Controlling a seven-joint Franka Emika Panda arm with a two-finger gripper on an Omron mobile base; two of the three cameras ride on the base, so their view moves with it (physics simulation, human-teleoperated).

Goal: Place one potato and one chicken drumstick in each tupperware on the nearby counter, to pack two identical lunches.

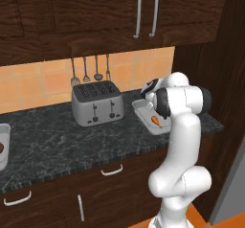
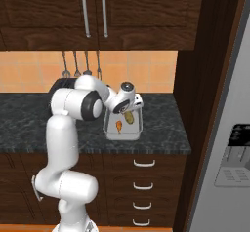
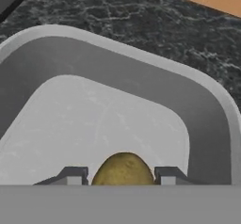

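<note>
Right base view: tupperware [image 2: 123, 135] on dark speckled counter [image 2: 161, 124].

Counter [image 1: 57, 141]: runs below the wall cupboards, above the drawers.
Toaster [image 1: 96, 102]: on the counter, against the back wall, left of the tupperware [image 1: 139, 108].
Utensils [image 1: 90, 70]: hang on the wall behind the toaster.
Chicken drumstick [image 2: 118, 125]: in the tupperware, on its left side in the right base view.
Potato [image 3: 123, 170]: between the finger tips of the gripper [image 3: 122, 175], over the tupperware floor, just right of the drumstick.
Fridge [image 2: 229, 143]: far right, past the tall panel.
</note>
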